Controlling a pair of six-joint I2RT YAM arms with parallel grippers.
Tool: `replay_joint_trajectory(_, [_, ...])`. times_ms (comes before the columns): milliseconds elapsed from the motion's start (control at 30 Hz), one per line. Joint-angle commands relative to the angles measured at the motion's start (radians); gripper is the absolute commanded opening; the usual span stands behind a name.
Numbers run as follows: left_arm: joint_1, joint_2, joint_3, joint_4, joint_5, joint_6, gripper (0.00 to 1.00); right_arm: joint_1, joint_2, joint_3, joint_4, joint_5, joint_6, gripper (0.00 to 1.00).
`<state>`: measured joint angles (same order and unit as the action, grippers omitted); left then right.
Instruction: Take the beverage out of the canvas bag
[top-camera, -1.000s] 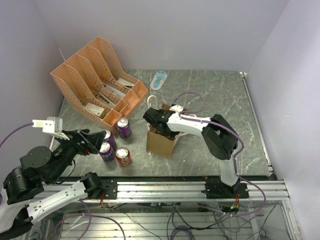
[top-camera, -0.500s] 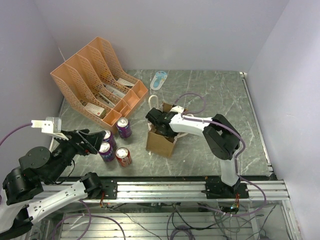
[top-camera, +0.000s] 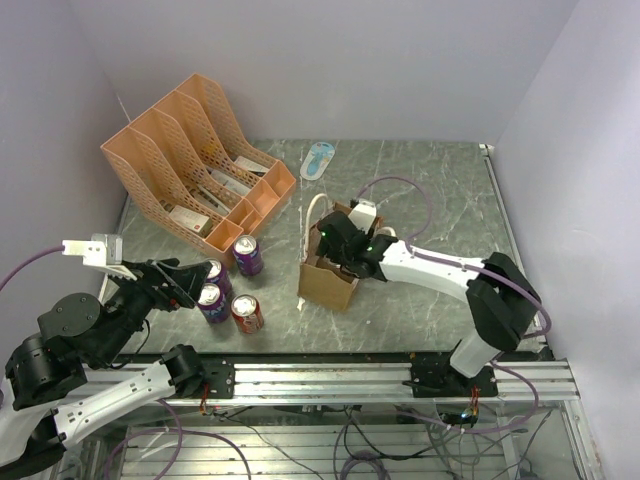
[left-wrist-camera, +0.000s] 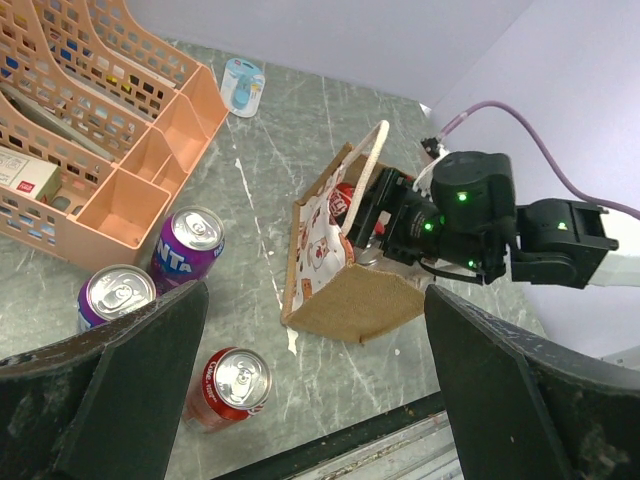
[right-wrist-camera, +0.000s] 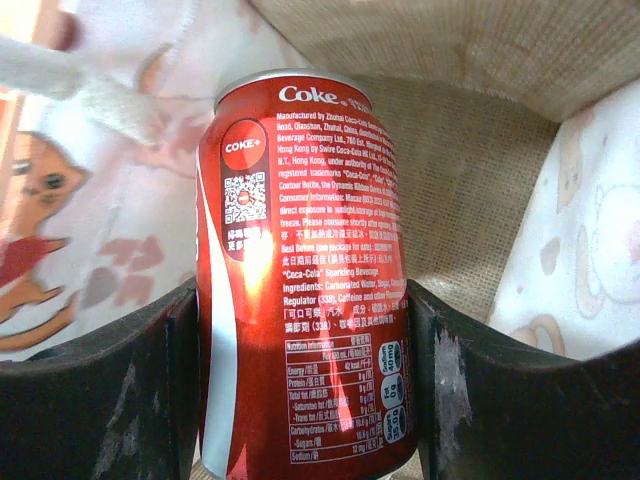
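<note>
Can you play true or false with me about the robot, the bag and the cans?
1. The red Coke can sits between the right gripper's fingers. True.
2. That can is outside the tan canvas bag. False: it is inside the bag.
3. The left gripper is clamped on something. False: it is open and empty.
4. A second red can stands upright on the grey marbled table. True.

You're looking at a robotics lab test cell: plain lilac walls (top-camera: 300, 60) box in the marble-look table (top-camera: 440, 190), and along that table's near edge an aluminium rail (top-camera: 330, 375) carries both arm bases (top-camera: 445, 372), with loose cables (top-camera: 300, 440) below.
</note>
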<state>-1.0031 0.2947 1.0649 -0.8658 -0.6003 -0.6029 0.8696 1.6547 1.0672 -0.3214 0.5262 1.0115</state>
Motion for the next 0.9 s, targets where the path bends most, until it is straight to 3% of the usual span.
replay_joint_trajectory(0, [-0.001, 0.013, 0.003, 0.021, 0.007, -0.005, 0.99, -0.006, -0.094, -0.024, 0.194, -0.025, -0.156, 0.0])
replay_joint_trajectory(233, [0.0, 0.024, -0.005, 0.029, 0.009, -0.005, 0.99, -0.005, -0.254, -0.179, 0.391, -0.067, -0.303, 0.0])
replay_joint_trajectory(500, [-0.001, 0.035, -0.011, 0.039, 0.02, -0.009, 0.99, -0.007, -0.391, -0.251, 0.603, -0.228, -0.546, 0.0])
replay_joint_trajectory(867, [0.0, 0.054, -0.025, 0.057, 0.052, -0.02, 0.99, -0.007, -0.555, -0.265, 0.589, -0.254, -0.569, 0.0])
